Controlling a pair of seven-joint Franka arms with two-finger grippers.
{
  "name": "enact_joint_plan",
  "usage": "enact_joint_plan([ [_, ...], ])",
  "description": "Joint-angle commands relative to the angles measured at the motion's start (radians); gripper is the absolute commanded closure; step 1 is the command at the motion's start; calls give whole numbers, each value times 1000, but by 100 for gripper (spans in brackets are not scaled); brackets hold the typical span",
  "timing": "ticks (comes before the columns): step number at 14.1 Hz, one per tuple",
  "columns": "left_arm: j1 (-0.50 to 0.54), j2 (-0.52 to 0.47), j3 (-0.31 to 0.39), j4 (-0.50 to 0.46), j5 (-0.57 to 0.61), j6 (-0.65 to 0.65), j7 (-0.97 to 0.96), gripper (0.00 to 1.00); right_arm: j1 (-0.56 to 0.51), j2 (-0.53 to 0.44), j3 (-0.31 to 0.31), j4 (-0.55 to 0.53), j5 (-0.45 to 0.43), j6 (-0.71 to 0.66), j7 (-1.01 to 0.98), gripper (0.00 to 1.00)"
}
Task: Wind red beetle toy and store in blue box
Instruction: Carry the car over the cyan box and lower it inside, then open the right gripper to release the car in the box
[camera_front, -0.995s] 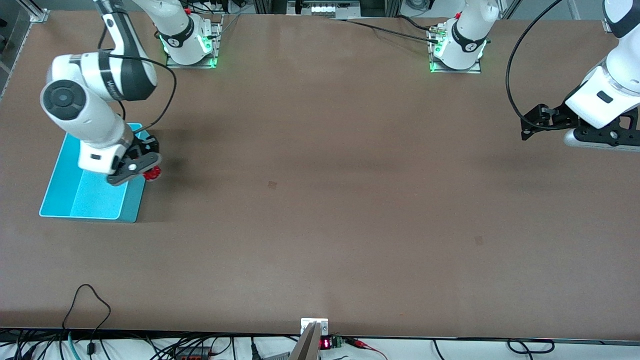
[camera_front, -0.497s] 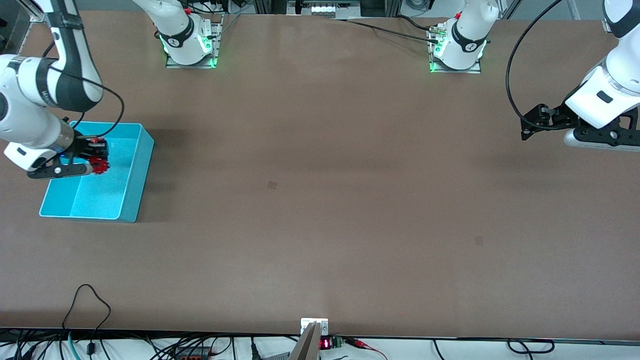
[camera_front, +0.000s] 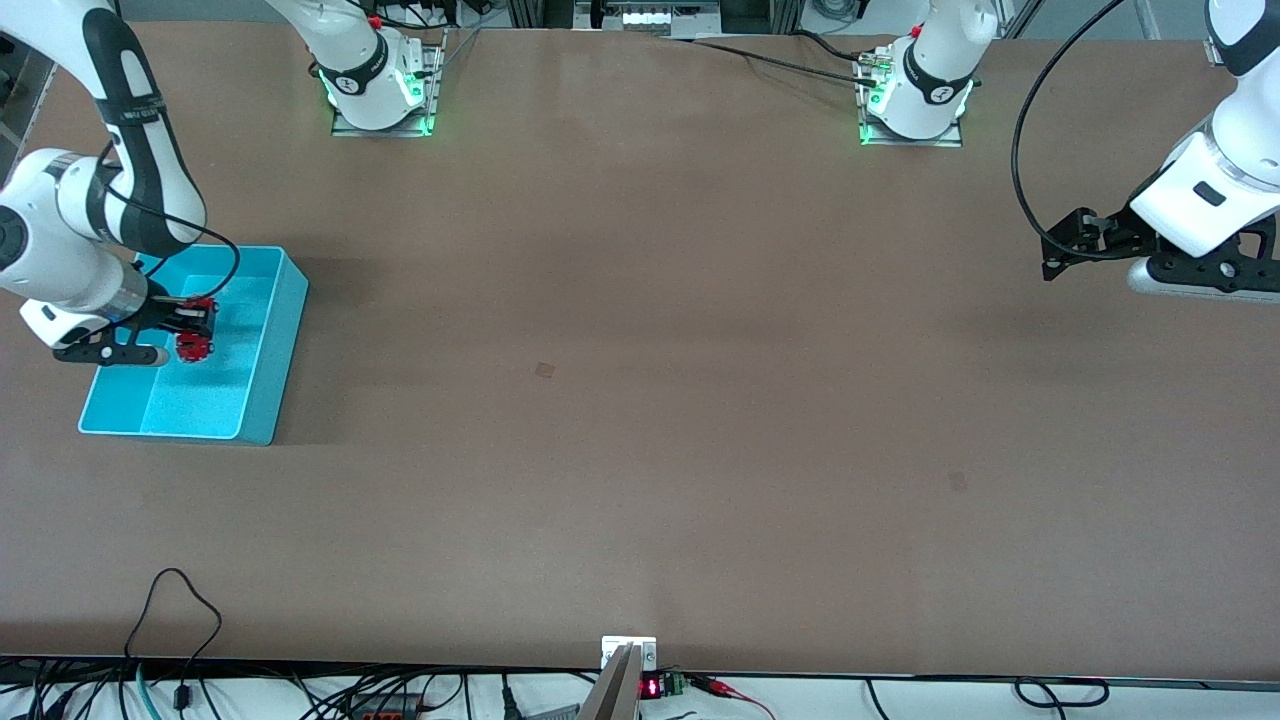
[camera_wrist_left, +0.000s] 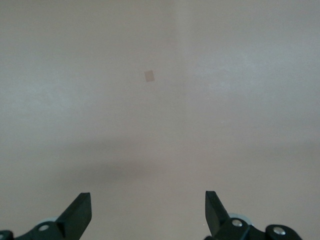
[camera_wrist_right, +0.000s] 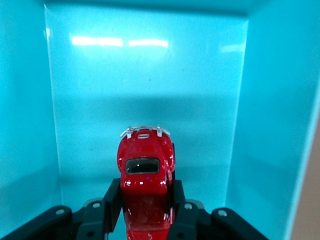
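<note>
My right gripper (camera_front: 190, 325) is shut on the red beetle toy (camera_front: 195, 346) and holds it inside the blue box (camera_front: 262, 400), above the box's floor. In the right wrist view the glossy red car (camera_wrist_right: 145, 170) sits clamped between the two black fingers (camera_wrist_right: 112, 197), tail toward the box's end wall (camera_wrist_right: 145, 60). The blue box stands at the right arm's end of the table. My left gripper (camera_front: 1050, 260) waits open and empty over bare table at the left arm's end; its fingertips (camera_wrist_left: 80, 210) show wide apart over the brown surface.
The brown table (camera_front: 640, 400) spreads between the two arms, with small dark marks (camera_front: 544, 370) on it. Cables and a small display (camera_front: 650, 688) lie along the table's edge nearest the front camera.
My right gripper has carried the red car from beside the box's wall to over the box, then lowered it a little inside. The left arm has not moved.
</note>
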Motion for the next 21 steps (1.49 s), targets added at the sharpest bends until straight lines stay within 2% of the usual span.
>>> enact_joint_plan([
  [1, -6, -8, 5, 13, -9, -20, 1, 0, -8, 0, 2, -30, 45, 12, 6, 100],
  [8, -6, -6, 5, 13, -9, -20, 1, 0, -29, 49, 2, -60, 48, 12, -8, 97],
  [9, -6, -6, 5, 13, -9, -20, 1, 0, -29, 49, 2, -60, 48, 11, -6, 84],
  [10, -6, -6, 5, 13, -9, -20, 1, 0, -29, 50, 2, -60, 48, 6, -5, 51],
  [12, -6, -5, 5, 13, -9, -18, 1, 0, -29, 49, 2, -60, 48, 0, -9, 0],
  [17, -12, -6, 3, 14, -7, -18, -7, 0, -21, -11, 14, -13, 43, -69, -14, 0],
  [21, -13, 3, 3, 25, -7, -20, -7, 0, -22, -92, 54, 145, 46, -291, -18, 0],
])
